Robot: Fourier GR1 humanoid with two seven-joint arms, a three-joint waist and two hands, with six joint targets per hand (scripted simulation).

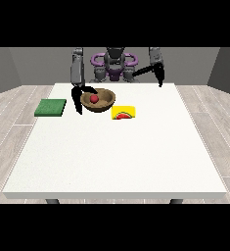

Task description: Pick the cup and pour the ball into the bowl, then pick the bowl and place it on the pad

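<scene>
one robot hand [82, 96] open at bowl [103, 101] rim

one brown bowl [98, 100] is sitting at about twelve o'clock on the one white table [116, 152], and one red ball [94, 98] is lying inside it. one green pad [51, 107] is resting toward ten o'clock, at the table's edge. one yellow cup [123, 112] (a watermelon slice printed on it) is lying on its side at about one o'clock, just beside the bowl. two black hands are showing: one [80, 98] at the view's left, one [159, 73] at the view's right.
</scene>
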